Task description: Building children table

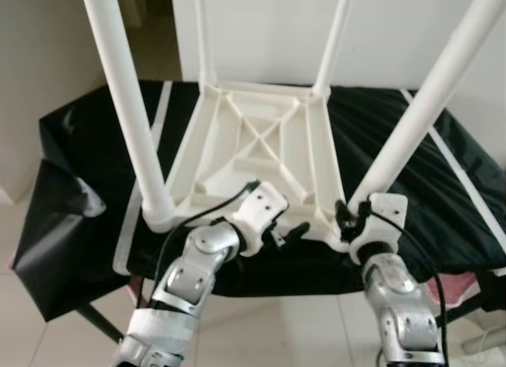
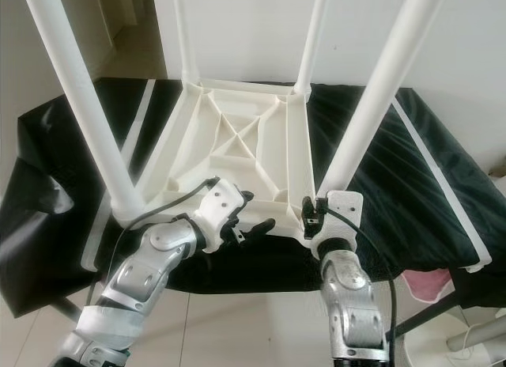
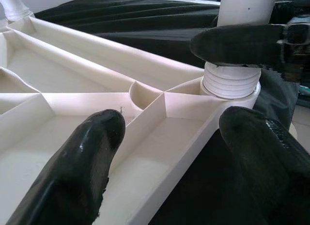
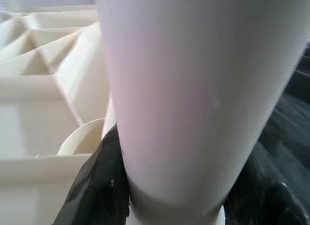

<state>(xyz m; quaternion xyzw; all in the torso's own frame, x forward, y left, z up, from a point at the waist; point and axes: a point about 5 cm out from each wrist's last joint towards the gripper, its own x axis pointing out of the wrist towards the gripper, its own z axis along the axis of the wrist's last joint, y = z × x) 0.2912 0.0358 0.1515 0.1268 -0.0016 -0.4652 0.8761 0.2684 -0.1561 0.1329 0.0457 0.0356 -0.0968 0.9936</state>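
Right pincer (image 4: 169,186) clamps table leg (image 1: 419,106); left pincer (image 3: 169,152) straddles tabletop rim (image 3: 174,162).

All four legs (image 1: 126,106) run off the top edge, so their ends cannot be seen. The right gripper's (image 1: 353,218) fingertips are hidden behind the near right leg (image 4: 193,89) (blurred and close in the wrist view). A pink thing (image 2: 427,286) near right stays half hidden under the black cloth (image 1: 443,201).

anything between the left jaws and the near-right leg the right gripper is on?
Just the tabletop's ribbed near rim; left gripper straddles it, right gripper clamps the leg. Left wrist view.
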